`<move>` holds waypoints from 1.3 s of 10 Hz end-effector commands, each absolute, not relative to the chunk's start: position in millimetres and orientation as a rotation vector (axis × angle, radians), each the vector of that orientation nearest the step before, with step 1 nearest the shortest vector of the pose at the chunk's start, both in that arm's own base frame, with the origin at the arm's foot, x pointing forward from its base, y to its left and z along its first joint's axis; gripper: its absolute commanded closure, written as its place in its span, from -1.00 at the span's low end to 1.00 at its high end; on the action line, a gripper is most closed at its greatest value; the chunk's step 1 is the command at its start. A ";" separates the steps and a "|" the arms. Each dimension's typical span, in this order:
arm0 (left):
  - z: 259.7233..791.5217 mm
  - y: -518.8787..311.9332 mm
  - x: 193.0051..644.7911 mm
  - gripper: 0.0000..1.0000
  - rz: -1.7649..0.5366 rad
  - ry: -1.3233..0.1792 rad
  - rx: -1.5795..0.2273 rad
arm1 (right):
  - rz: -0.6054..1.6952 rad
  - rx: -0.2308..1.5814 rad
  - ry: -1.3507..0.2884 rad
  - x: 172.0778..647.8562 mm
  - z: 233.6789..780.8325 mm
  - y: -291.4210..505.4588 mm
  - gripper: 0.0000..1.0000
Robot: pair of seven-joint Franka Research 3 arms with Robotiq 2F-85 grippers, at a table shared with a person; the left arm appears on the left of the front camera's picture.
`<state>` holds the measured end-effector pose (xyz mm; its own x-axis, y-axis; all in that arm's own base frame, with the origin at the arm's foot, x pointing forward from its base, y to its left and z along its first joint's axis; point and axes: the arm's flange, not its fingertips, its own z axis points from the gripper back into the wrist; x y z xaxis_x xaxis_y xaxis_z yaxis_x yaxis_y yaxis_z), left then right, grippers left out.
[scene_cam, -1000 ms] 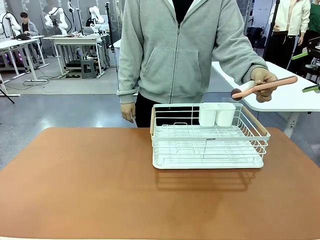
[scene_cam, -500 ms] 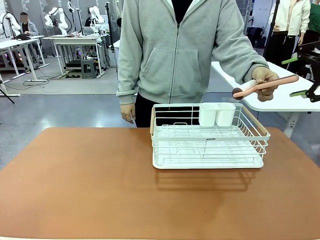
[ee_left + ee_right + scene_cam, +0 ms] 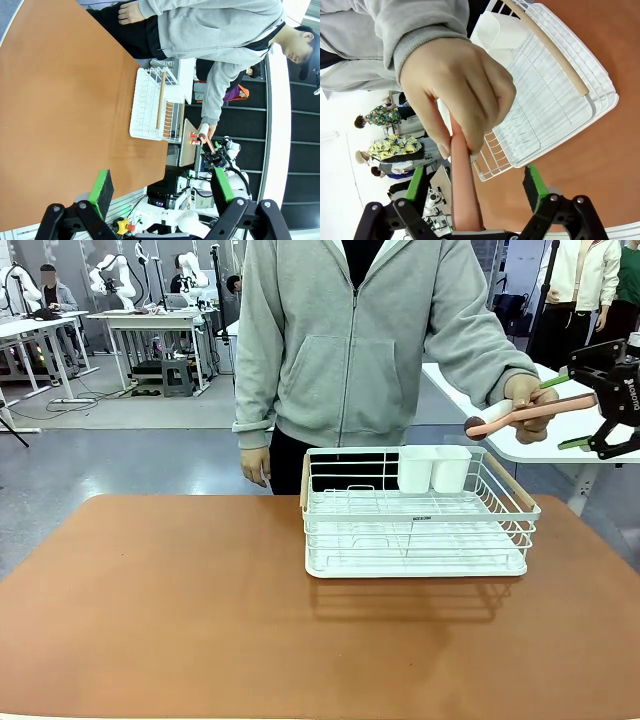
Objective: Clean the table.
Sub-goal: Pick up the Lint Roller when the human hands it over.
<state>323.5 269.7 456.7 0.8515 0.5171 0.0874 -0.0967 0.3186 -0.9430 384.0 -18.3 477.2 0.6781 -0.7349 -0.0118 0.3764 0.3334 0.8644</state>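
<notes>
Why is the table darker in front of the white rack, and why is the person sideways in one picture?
Front view: the dish rack casts a soft shadow on the table. Left wrist view: that camera is rolled, so the person appears sideways.

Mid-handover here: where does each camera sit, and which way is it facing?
Front view: fixed on the robot's side, facing across the table at the person; the open right gripper shows at the right edge.
Left wrist view: rolled sideways, back from the rack, looking past the open left gripper across the table.
Right wrist view: close up, looking between its open jaws at the person's hand holding the pink handle.
Shared: all three show the rack and that hand.
</notes>
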 end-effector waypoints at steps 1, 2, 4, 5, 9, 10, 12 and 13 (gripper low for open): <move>458.1 270.5 321.0 -1.00 0.410 -0.414 -1.196 | -0.749 1.001 -0.460 377.1 465.4 -12.4 -0.61; 458.1 270.5 321.0 -1.00 0.410 -0.414 -1.196 | -0.750 1.002 -0.465 377.6 465.7 -13.1 -0.42; 458.1 270.5 321.0 -1.00 0.410 -0.414 -1.196 | -0.750 1.006 -0.466 378.8 465.7 -13.9 -0.03; 458.1 270.5 321.0 -1.00 0.410 -0.414 -1.196 | -0.750 1.006 -0.468 379.3 465.2 -14.3 0.16; 458.1 270.5 321.0 -1.00 0.410 -0.414 -1.196 | -0.745 0.997 -0.483 379.6 464.3 -16.3 0.94; 458.1 270.5 321.0 -1.00 0.410 -0.414 -1.196 | -0.744 0.998 -0.480 379.7 463.9 -16.7 1.00; 458.1 270.5 321.0 -1.00 0.410 -0.414 -1.196 | -0.745 1.001 -0.480 380.0 464.0 -18.0 1.00; 458.1 270.5 321.0 -1.00 0.410 -0.414 -1.196 | -0.754 1.005 -0.501 380.1 465.4 -22.0 0.95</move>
<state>323.5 269.7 456.7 0.8515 0.5171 0.0874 -0.0967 0.3186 -0.9430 386.5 -22.7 472.5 0.6666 -0.7453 0.0109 0.3611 0.3357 0.8700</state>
